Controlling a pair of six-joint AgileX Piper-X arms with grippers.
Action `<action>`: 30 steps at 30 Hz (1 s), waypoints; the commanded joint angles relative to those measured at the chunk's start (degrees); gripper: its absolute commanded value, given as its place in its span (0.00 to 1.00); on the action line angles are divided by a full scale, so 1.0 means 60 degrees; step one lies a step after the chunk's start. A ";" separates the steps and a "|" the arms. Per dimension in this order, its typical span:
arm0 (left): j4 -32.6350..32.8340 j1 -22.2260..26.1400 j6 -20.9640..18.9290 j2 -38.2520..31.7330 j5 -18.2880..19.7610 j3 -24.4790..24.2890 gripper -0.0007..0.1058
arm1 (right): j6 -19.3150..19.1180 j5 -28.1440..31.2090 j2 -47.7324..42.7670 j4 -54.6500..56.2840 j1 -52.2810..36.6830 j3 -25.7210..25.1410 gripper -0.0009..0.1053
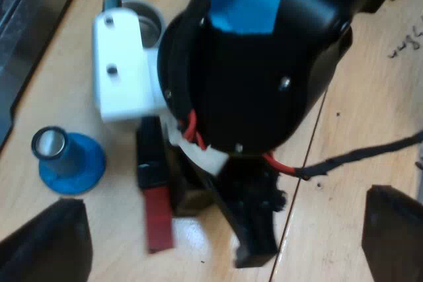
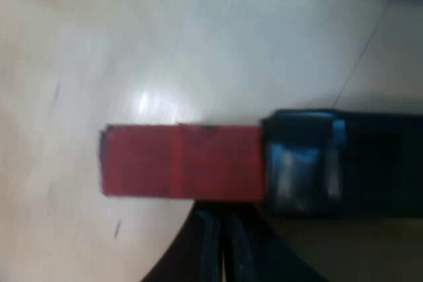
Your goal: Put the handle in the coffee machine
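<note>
The metal holder lies on the wooden table, its round basket [image 1: 151, 23] partly under my right arm. Its dark handle [image 1: 151, 156] ends in red [image 1: 158, 219]. My left gripper [image 1: 221, 259] hangs open high above it, its fingers [image 1: 46, 246] spread wide apart. My right gripper [image 1: 254, 239] is down at the table close beside the handle. In the right wrist view the red end [image 2: 182, 161] and the dark handle [image 2: 337, 163] lie just beyond my right gripper [image 2: 221, 249], whose fingers stand together with only a thin slit between them.
A blue tamper [image 1: 66, 160] with a metal top stands on the table beside the handle. A dark edge of another surface [image 1: 20, 24] borders the table beyond the tamper. Bare wood with seams lies on the other side of my right arm.
</note>
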 commanded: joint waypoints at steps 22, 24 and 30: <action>0.0250 0.0019 0.0047 -0.0892 -0.0262 -0.0057 0.79 | -0.0241 0.0195 -0.2679 0.5115 0.0014 -0.0078 0.79; 0.0250 0.0019 0.0047 -0.0892 -0.0262 -0.0057 0.79 | -0.0239 0.0361 -0.2899 0.5285 0.0014 -0.0078 0.79; 0.0222 0.0019 0.0047 -0.0892 -0.0237 -0.0057 0.79 | -0.0197 0.1133 -0.3778 0.5974 -0.0110 -0.0078 0.79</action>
